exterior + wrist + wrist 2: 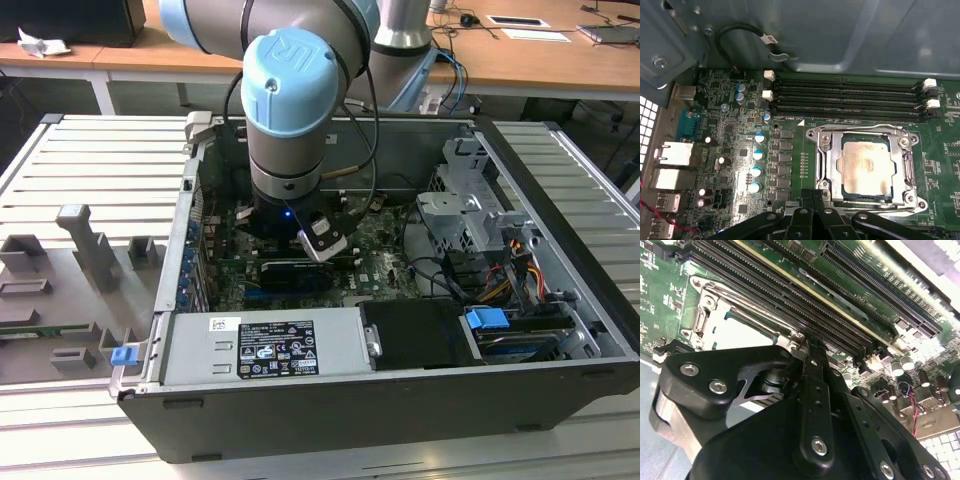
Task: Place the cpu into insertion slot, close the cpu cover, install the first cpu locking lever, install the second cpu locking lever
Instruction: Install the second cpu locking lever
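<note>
Already we find the cpu (863,167) lying flat in the insertion slot (837,192), its dull silver face showing through the square cut-out of the cpu cover (902,172), which looks to be folded down over it. In the first wrist view the end effector (812,220) hangs just off one edge of that socket, on the side away from the long black memory slots (845,97), its black linkage close to the frame's rim. We judge the fingers drawn together, the linkage bars nearly meeting in both wrist views, with nothing visibly held between them, though the very tips are hard to make out. In the second wrist view the socket's silvery frame (705,315) lies just beyond the fingers, with the memory slots running lengthwise past it. We cannot tell from these pictures whether either locking lever is latched. In the exterior view the arm (295,100) reaches down into the open computer case (330,400).
</note>
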You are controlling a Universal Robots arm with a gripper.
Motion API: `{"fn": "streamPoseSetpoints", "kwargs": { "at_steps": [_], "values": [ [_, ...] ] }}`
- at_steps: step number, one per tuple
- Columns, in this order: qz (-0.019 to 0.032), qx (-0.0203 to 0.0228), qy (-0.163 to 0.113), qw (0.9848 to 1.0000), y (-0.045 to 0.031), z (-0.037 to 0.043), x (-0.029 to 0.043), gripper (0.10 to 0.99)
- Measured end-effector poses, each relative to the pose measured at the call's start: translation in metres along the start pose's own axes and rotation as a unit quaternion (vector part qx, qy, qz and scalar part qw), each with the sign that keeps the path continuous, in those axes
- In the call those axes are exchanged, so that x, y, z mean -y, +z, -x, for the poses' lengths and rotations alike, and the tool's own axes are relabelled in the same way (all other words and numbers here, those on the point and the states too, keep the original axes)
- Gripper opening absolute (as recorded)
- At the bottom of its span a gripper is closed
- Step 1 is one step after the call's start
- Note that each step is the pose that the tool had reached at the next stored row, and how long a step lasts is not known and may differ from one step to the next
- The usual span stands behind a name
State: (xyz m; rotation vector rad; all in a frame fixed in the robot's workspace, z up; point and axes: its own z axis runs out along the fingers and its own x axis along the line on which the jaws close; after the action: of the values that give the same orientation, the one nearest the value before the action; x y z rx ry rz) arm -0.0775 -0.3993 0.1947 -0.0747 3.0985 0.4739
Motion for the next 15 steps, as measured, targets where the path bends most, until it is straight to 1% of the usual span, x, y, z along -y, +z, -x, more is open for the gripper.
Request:
{"fn": "streamPoseSetpoints", "kwargs": {
  "at_steps": [15],
  "values": [
    [-0.0001, -0.0002, 0.0, 1.0, -0.0115, 0.0002, -0.0035, 0.106]
  ]
}}
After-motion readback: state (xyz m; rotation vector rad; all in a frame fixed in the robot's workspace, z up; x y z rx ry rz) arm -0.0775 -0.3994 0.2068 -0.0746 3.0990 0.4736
